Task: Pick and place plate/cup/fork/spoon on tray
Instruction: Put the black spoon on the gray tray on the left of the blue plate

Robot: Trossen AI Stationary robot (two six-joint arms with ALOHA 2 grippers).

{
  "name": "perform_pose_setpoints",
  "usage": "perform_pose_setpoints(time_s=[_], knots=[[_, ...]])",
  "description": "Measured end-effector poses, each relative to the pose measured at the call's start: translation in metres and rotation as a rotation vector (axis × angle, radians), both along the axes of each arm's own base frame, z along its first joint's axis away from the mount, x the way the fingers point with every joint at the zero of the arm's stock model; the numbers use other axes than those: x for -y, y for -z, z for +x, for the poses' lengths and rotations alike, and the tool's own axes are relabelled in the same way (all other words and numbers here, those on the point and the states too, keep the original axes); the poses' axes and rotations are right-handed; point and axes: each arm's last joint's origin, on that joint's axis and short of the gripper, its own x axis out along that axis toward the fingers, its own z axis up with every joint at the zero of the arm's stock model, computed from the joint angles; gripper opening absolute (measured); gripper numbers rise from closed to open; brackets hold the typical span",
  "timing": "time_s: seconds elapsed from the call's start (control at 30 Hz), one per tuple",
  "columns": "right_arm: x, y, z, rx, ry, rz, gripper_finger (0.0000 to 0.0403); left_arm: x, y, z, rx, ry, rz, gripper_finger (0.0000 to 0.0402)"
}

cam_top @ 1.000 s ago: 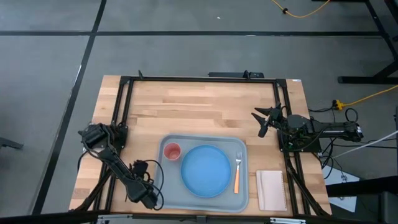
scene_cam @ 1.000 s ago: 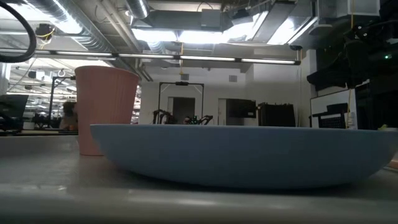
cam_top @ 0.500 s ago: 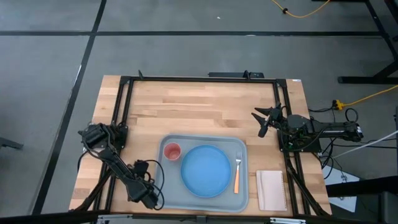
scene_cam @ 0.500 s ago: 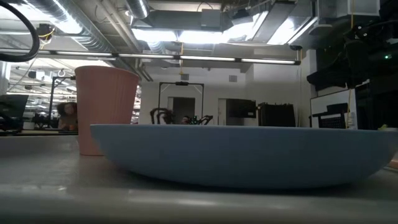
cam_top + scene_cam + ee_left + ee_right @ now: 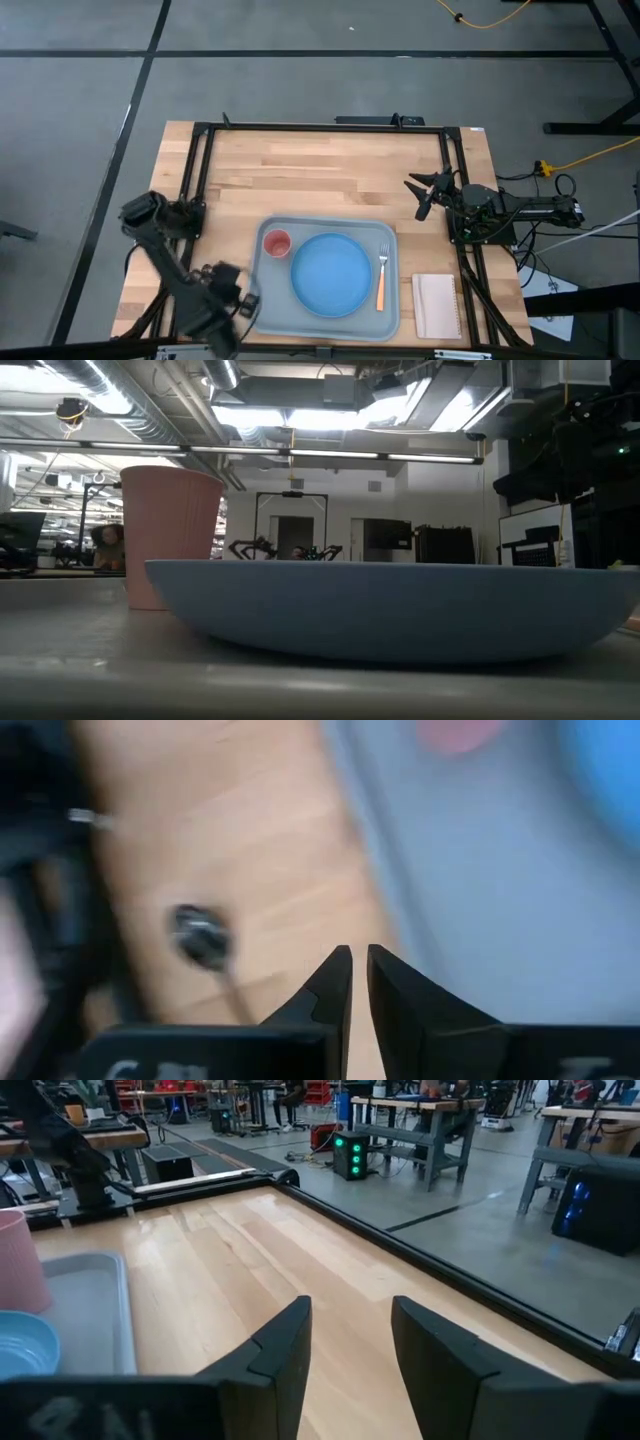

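The pale blue-grey tray (image 5: 272, 300) lies near the table's near edge. On it rest the blue plate (image 5: 332, 273), the pink cup (image 5: 276, 244) standing upright at its far left, and the orange-handled fork (image 5: 381, 277) on its right. My left gripper (image 5: 245, 300) hovers over the tray's left rim. It is blurred, its fingers (image 5: 359, 952) almost together with nothing between them. Below it, on the bare wood, lies a blurred dark oval with a thin stem (image 5: 200, 935), which looks like the spoon. My right gripper (image 5: 420, 190) waits open at the table's right side.
A small white pad (image 5: 436, 305) lies right of the tray. Black frame rails (image 5: 320, 126) run along the table's edges. The far half of the wooden top (image 5: 320, 170) is bare. Cables hang by the left arm's base (image 5: 150, 215).
My left gripper has risen from the table beside the tray's near left corner, mostly in the last half second, and has tipped as it rose. It carries nothing up. The plate, cup and fork have stayed where they were on the tray.
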Motion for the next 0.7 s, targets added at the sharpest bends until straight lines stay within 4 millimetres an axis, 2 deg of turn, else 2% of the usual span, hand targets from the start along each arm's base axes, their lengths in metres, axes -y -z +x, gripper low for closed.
perform_pose_setpoints(time_s=[0.07, 0.2, 0.33, 0.47, 0.63, 0.7], knots=[[0.0, 0.0, 0.0, 0.0, -0.012, 0.002, 0.0145, 0.017, 0.002, -0.012, 0.088, 0.03, -0.025, 0.0025], [-0.001, 0.0, 0.0, 0.0, -0.03, 0.005, 0.0145, 0.041, 0.025, -0.02, 0.041, 0.044, -0.195, 0.0015], [-0.001, 0.0, 0.001, 0.001, -0.045, 0.012, 0.0145, 0.036, 0.041, -0.016, 0.014, 0.04, -0.166, 0.0003], [-0.001, 0.0, 0.001, 0.016, -0.041, 0.036, 0.0145, 0.021, 0.043, -0.014, -0.071, -0.003, -0.091, 0.0003], [-0.001, 0.0, 0.001, 0.038, -0.04, 0.075, 0.0145, 0.023, 0.04, -0.023, -0.274, -0.126, -0.208, 0.0006], [-0.001, 0.0, 0.001, 0.037, -0.039, 0.074, 0.0145, 0.028, 0.04, -0.028, -0.291, -0.155, -0.245, 0.0002]])
